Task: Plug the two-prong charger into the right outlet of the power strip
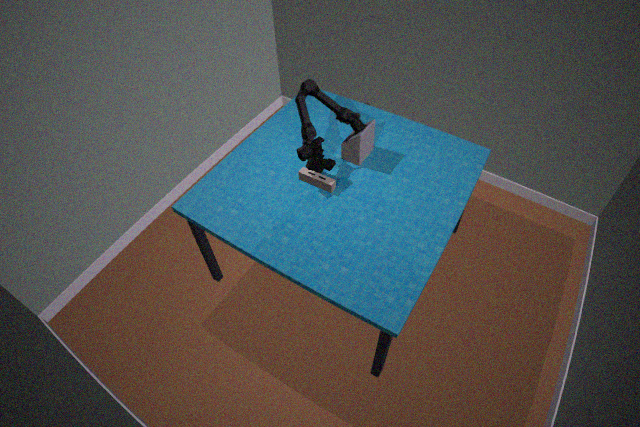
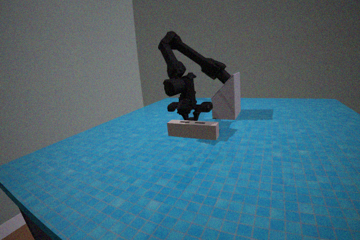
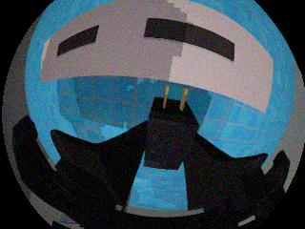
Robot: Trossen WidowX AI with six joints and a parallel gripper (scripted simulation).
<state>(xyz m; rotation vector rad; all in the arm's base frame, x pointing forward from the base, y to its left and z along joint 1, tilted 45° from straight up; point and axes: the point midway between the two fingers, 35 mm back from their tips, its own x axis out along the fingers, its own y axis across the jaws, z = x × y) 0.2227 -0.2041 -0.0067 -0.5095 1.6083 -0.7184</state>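
Observation:
The power strip (image 1: 316,182) (image 2: 192,130) (image 3: 219,78) is a pale long block with two dark slots on its top, lying on the table. My gripper (image 2: 190,118) (image 3: 166,127) is shut on the black charger (image 3: 164,145). The charger's two brass prongs (image 3: 166,97) (image 3: 183,99) point away from the fingers and are outside the slots. In the wrist view the prongs show just short of the strip's near long side, below the larger slot. In the exterior view the fingertips are behind the strip, whose top edge partly hides them; the charger cannot be made out there.
The blue table (image 1: 361,236) (image 2: 174,179) carries everything. The arm's pale wedge-shaped base mount (image 1: 359,145) (image 2: 225,100) stands behind and to the right of the strip in the top and exterior views. Walls rise beyond the table's far edges.

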